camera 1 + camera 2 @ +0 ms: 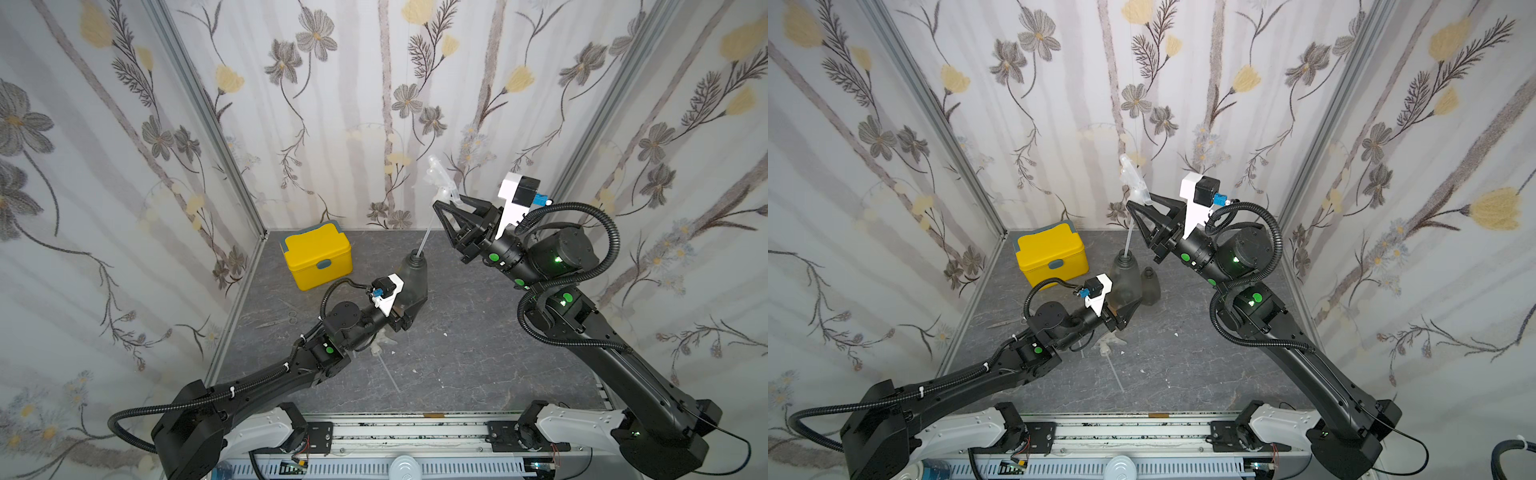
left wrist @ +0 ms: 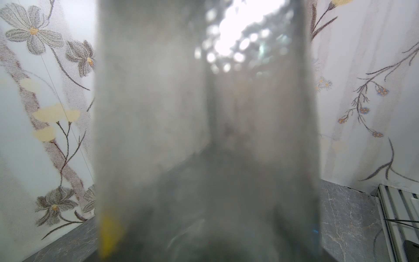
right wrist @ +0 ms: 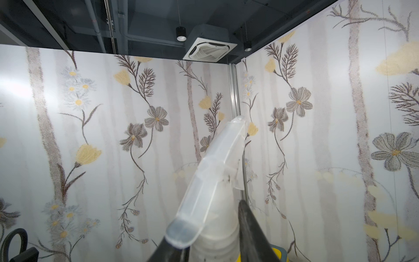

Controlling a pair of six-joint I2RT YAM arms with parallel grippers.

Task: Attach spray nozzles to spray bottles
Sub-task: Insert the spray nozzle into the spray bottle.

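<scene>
Right gripper [image 1: 448, 201] clamps nozzle [image 1: 439, 178], tube [image 1: 425, 237] steeply down into upright grey bottle [image 1: 415, 271] left gripper [image 1: 413, 309] holds

a yellow lidded box [image 1: 318, 255] stands at the back left of the grey marbled bench [image 1: 465, 357]; small scissors [image 1: 277, 321] lie flat in front of it, near the floral left wall [image 1: 124, 208].

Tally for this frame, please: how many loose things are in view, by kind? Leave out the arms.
bottles: 2
nozzles: 2
box: 1
scissors: 1
Total: 6
</scene>
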